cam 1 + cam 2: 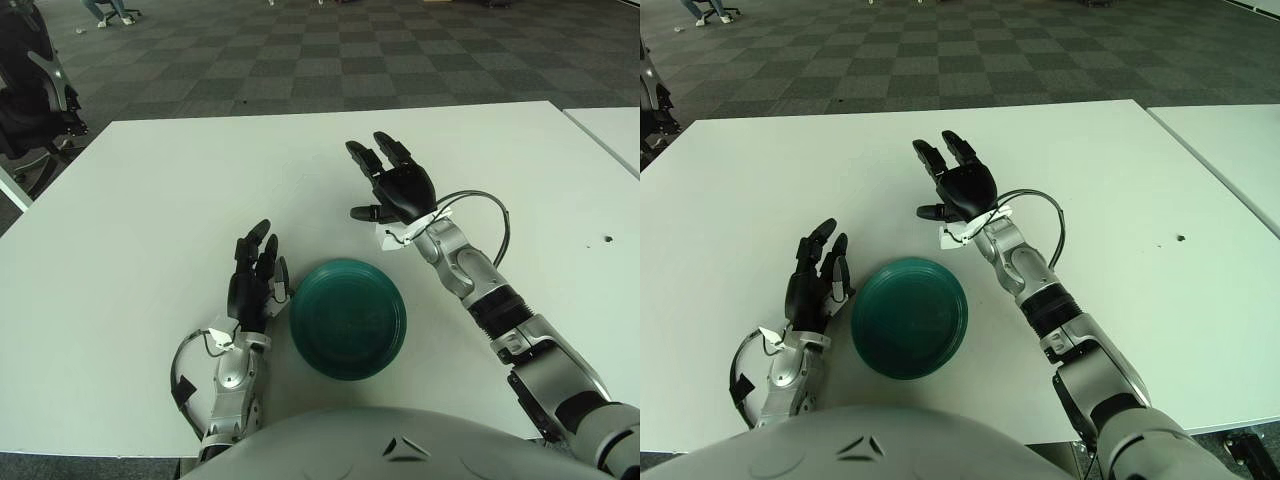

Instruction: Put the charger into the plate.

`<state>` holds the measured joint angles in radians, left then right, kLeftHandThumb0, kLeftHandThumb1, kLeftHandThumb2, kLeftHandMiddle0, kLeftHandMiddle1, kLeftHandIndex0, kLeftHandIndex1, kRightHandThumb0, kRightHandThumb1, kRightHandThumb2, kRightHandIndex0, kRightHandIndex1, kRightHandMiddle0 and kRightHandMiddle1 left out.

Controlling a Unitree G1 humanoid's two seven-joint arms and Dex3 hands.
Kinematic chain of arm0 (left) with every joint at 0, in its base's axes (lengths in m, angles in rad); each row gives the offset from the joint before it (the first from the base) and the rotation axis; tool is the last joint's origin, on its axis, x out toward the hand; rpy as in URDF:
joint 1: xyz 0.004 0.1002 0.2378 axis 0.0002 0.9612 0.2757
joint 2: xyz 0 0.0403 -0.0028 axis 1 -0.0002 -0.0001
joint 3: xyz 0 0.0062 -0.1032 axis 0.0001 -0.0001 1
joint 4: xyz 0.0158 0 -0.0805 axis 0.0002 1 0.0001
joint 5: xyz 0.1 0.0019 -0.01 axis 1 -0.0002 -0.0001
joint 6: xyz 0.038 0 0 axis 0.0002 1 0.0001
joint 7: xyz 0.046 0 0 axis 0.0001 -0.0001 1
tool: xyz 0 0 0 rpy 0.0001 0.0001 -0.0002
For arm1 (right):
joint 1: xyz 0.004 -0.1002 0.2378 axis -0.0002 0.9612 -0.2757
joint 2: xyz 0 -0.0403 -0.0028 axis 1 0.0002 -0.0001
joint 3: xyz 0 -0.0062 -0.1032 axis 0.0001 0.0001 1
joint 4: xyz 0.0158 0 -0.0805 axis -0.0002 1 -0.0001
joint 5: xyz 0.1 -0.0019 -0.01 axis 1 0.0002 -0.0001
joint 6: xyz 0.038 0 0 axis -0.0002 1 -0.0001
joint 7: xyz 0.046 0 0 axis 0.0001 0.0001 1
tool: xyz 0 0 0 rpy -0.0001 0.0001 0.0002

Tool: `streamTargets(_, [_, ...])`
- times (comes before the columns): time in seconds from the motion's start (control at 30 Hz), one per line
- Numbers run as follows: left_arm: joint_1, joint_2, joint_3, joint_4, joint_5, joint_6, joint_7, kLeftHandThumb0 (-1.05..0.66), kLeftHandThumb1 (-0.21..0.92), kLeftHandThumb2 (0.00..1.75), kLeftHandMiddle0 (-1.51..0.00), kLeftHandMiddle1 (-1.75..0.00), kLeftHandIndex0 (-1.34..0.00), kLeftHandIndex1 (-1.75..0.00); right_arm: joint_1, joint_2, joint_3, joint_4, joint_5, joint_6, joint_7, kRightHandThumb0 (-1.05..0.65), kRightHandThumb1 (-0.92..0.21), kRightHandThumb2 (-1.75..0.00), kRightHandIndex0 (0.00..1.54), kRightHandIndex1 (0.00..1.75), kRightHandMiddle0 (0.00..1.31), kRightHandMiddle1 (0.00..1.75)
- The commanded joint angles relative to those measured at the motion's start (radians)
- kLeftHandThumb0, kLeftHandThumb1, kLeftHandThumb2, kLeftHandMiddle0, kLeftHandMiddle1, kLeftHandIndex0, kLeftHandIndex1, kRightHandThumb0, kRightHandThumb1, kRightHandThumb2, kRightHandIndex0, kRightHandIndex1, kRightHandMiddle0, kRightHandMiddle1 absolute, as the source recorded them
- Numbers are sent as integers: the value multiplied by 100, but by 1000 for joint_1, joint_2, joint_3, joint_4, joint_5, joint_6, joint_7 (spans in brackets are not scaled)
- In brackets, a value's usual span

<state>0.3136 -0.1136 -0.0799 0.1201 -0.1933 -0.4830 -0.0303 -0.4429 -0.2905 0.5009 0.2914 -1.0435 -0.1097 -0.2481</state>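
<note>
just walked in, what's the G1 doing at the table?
It is going for the white charger on the white table, to put it into the green plate. The right hand is over the charger with fingers spread and covers most of it; no grasp is visible. The charger is beyond the plate, outside it, and nothing lies in the plate. The left hand shows just left of the plate, fingers extended and holding nothing.
</note>
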Motion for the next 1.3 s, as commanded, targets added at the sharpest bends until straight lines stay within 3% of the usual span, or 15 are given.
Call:
streamTargets(0.0, [10, -54, -3, 60, -31, 35, -11, -69, 92, 80, -37, -1, -3, -85, 2, -18, 25, 72, -12, 18, 23, -90, -92, -76, 10, 1, 0, 21])
streamTargets(0.07, [9, -54, -4, 61, -35, 36, -14, -69, 92, 80, -37, -1, -3, -85, -13, -20, 35, 129, -10, 16, 18, -92, -92, -78, 10, 1, 0, 23])
streamTargets(0.17, [7, -50, -5, 65, -34, 35, -19, -70, 92, 81, -37, -1, -2, -85, -99, 3, 60, 361, -2, -4, -19, -94, -92, -80, 10, 1, 0, 24])
streamTargets(0.23, [6, -47, -6, 68, -27, 32, -19, -70, 92, 81, -37, -1, -1, -84, -132, 13, 71, 435, 2, -6, -22, -95, -92, -81, 10, 0, 0, 24])
streamTargets(0.33, [4, -42, -7, 75, -13, 26, -15, -69, 92, 82, -37, -1, 0, -83, -148, 17, 81, 439, 3, 9, 9, -96, -92, -82, 10, 0, 0, 23])
streamTargets(0.57, [-3, -36, -2, 82, -4, 24, -14, -70, 92, 85, -37, 0, 0, -83, -232, 35, 131, 586, 7, 28, 73, -98, -92, -85, 8, 0, 0, 18])
streamTargets(0.77, [0, -37, -2, 74, -6, 33, -14, -70, 92, 85, -36, 0, 0, -83, -253, 53, 152, 696, 34, 19, 78, -98, -92, -82, 5, 0, 0, 10])
streamTargets(1.0, [0, -45, 2, 72, -19, 34, -15, -69, 92, 85, -34, 0, 0, -83, -319, 112, 173, 923, 57, 22, 35, -95, -92, -76, 4, 0, 0, 5])
streamTargets(1.27, [5, -45, -4, 65, -14, 29, -12, -69, 92, 84, -32, 0, 0, -78, -355, 136, 185, 1007, 80, 34, 33, -96, -92, -73, 4, 0, 0, 3])
